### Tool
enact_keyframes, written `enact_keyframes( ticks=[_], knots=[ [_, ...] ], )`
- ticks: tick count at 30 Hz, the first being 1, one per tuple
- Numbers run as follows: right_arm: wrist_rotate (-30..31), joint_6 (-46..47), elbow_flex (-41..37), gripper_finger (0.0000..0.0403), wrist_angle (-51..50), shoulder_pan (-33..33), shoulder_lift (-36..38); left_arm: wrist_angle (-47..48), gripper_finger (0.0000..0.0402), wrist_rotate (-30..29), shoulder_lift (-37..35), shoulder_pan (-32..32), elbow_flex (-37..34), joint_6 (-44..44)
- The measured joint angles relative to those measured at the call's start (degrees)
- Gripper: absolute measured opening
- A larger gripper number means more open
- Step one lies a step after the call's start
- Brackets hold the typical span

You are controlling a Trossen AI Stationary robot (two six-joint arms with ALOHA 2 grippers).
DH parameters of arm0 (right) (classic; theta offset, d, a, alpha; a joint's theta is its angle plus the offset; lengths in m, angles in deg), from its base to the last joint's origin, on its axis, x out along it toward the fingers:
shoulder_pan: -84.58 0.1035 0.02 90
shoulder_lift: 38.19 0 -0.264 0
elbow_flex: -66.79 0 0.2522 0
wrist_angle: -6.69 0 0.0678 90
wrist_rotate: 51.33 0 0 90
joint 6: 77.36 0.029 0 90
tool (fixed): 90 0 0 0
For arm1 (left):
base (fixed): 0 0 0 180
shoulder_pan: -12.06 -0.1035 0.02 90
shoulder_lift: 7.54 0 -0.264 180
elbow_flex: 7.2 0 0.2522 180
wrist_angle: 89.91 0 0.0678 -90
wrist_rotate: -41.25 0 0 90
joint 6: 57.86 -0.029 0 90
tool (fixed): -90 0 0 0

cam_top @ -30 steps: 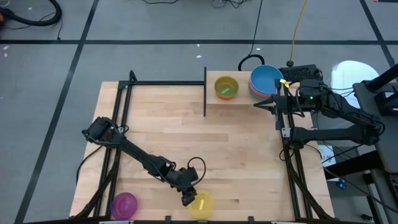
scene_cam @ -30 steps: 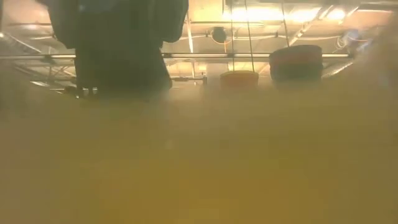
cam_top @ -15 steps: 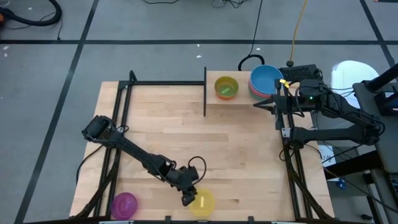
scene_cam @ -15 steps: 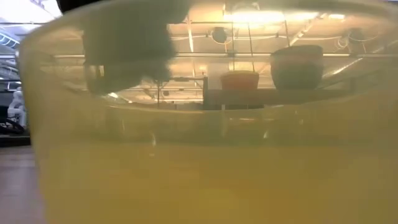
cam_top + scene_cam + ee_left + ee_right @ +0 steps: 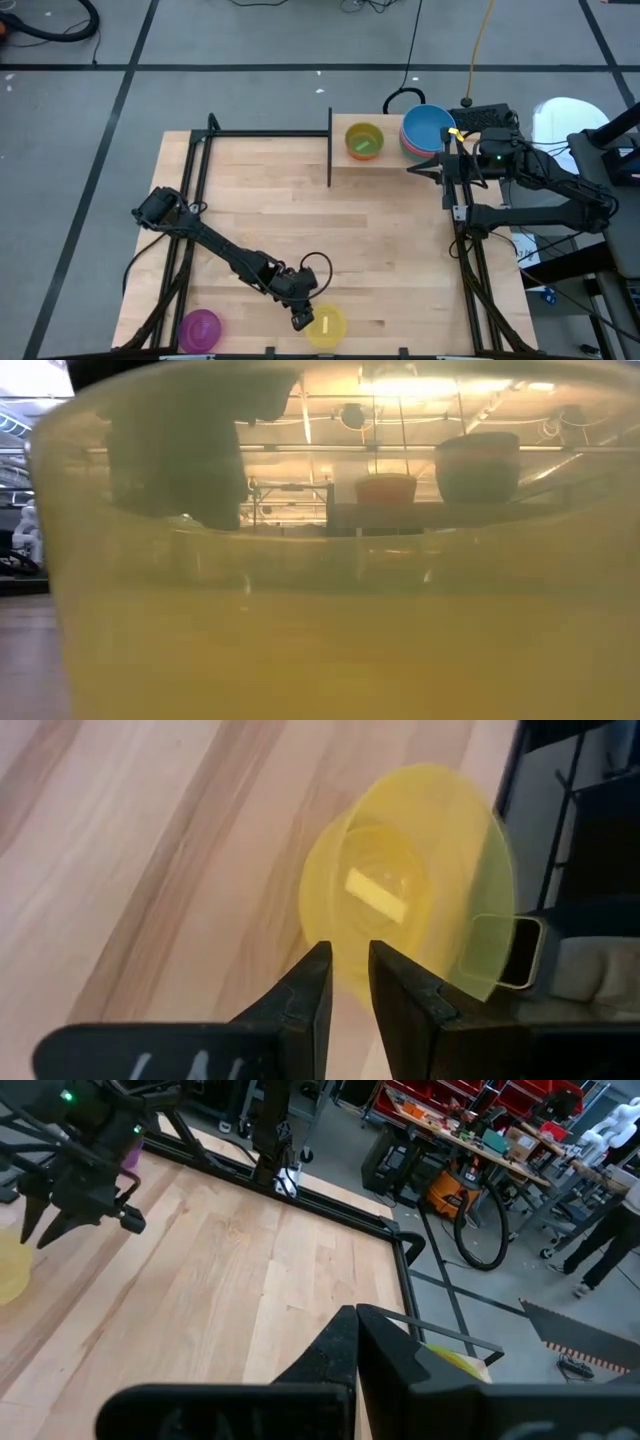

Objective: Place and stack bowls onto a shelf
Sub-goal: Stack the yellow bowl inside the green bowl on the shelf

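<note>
A translucent yellow bowl (image 5: 328, 327) is at the table's near edge, right in front of the low camera, where it fills the low view (image 5: 330, 640). My left gripper (image 5: 303, 319) is part open by it, on its left side. A purple bowl (image 5: 199, 328) stands at the near left corner. The shelf (image 5: 392, 166), with its black bar (image 5: 330, 148), lies at the far right. On it a green bowl sits nested in an orange one (image 5: 364, 140), beside a stack topped by a blue bowl (image 5: 428, 128). My right gripper (image 5: 414, 168) is shut and empty by the shelf's near right. My left gripper is at the yellow bowl's rim (image 5: 338, 942) on the side toward the table's left; the rim passes between the two fingertips. The fingers come slanting down from the left. The bowl sits upright on the table.
Black frame rails (image 5: 260, 134) run along the table's far, left and right sides. The low camera's housing (image 5: 500, 952) stands right behind the yellow bowl at the near edge. Bare wood (image 5: 330, 240) lies between the near bowls and the shelf.
The yellow bowl has shifted in front of the low camera: it was a blur across the lower part of that view, and now its wall fills the view with its rim at the top. My left gripper has moved slightly leftward in the low view.
</note>
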Motion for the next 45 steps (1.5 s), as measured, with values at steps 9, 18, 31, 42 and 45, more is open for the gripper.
enact_keyframes(
  ticks=[9, 18, 31, 42, 45],
  knots=[
    [0.0, 0.0, 0.0, 0.0000, 0.0, 0.0, 0.0, 0.2, 0.0074, 0.3, 0.1, 0.0, -0.2, -0.7],
    [0.0, 0.0, 0.0, 0.0000, 0.0, 0.0, 0.0, -3.2, 0.0074, 0.5, 1.8, -0.3, -0.2, -1.8],
    [0.0, 0.0, 0.0, 0.0000, -2.0, 0.0, 0.0, -7.1, 0.0074, 2.0, 3.8, -0.8, -0.2, -3.4],
    [0.0, 0.0, 0.0, 0.0000, -3.0, 0.0, 0.0, -12.5, 0.0062, 4.3, 6.0, -1.8, -0.2, -6.5],
    [0.0, 0.0, 0.0, 0.0000, -3.0, 0.0, 0.0, -12.4, 0.0029, 4.3, 6.0, -1.9, -0.2, -7.3]
  ],
)
